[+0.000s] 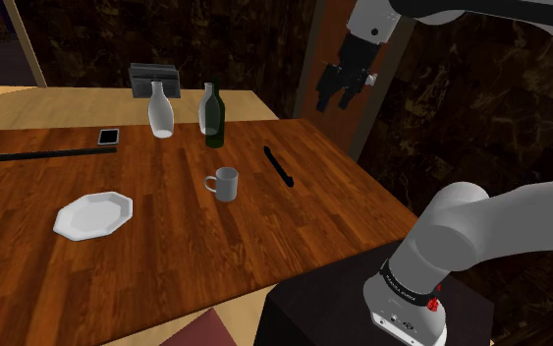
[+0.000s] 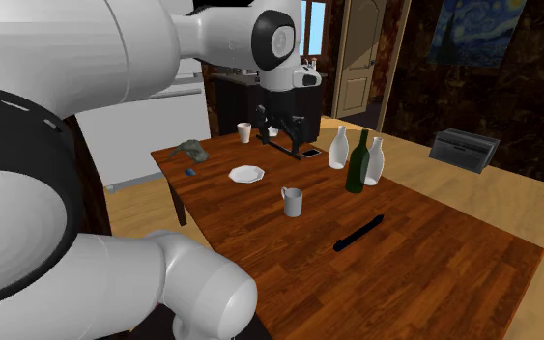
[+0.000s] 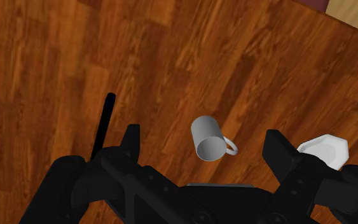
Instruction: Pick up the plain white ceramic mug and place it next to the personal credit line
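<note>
Gripper (image 1: 335,98) is spread wide, nothing between the fingers (image 3: 131,137), touching nothing. It hangs high over the mug (image 1: 225,184), well clear of it. In the wrist view the mug sits in the gap between the two fingers, but far below them, not held.

Mug is pale grey-white (plain render, no material readable) and stands on the wooden table (image 1: 186,265), around the middle of the top. Its inside shows only the same plain grey. Long axis is vertical, mouth up, base flat on the wood. The handle sticks out sideways toward the white plate (image 1: 92,214).

Plate lies near the mug on the handle side, apart from it. Black stick (image 1: 278,165) lies flat on the mug's other side, also apart. Dark green bottle (image 1: 214,118) stands upright beyond the mug with two white bottles (image 1: 160,110) beside it. Flat dark card (image 1: 109,137) lies well apart from the mug, past the white bottles.
</note>
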Robot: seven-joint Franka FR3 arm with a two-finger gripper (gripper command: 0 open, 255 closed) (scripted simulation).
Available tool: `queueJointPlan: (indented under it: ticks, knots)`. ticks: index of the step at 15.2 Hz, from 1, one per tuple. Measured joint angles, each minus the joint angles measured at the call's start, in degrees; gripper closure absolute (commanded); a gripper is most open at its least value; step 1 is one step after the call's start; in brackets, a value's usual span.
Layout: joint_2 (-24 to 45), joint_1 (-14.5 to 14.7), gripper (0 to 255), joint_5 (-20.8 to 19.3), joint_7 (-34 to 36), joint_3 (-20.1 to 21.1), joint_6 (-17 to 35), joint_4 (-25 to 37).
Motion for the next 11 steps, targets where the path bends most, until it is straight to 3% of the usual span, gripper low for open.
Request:
queueJointPlan:
  ticks: [3,11]
  knots:
    - [1.45,0.01,0,0.08,0.20,0.32,2.48,-1.01]
    - [11.97,0.12,0,0.44,1.94,2.61,18.13,-5.66]
